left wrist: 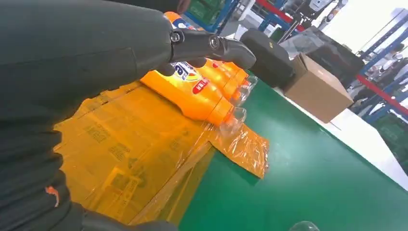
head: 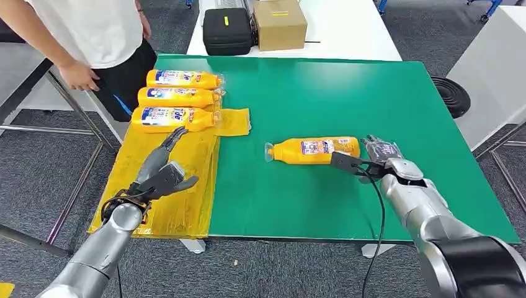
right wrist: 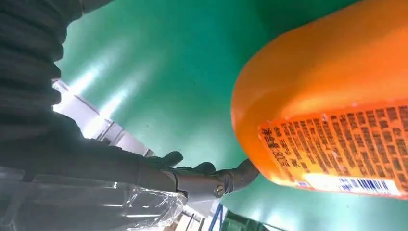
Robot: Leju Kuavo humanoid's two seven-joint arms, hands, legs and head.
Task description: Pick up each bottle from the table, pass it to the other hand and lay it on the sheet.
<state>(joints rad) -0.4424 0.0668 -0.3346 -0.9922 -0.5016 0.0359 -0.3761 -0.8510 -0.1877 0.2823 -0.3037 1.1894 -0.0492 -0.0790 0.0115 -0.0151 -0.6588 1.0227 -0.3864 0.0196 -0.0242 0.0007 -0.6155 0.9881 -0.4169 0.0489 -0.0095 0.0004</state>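
Green desk (head: 347, 87) carrying three bottles (head: 177, 98) laid on the yellow sheet (head: 180, 186), a fourth bottle (head: 313, 149) right of it, touched at its base by the spread, empty right robot hand (head: 366, 160); left robot hand (head: 162, 177) open above the sheet.

grey carpet floor (head: 49, 161), white table (head: 347, 31), blue racks (left wrist: 380, 103)

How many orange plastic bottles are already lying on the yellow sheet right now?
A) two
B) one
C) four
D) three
D: three orange plastic bottles lie side by side at the far end of the yellow sheet, while a fourth orange bottle rests on the green table mat, with the right robot hand at its base.
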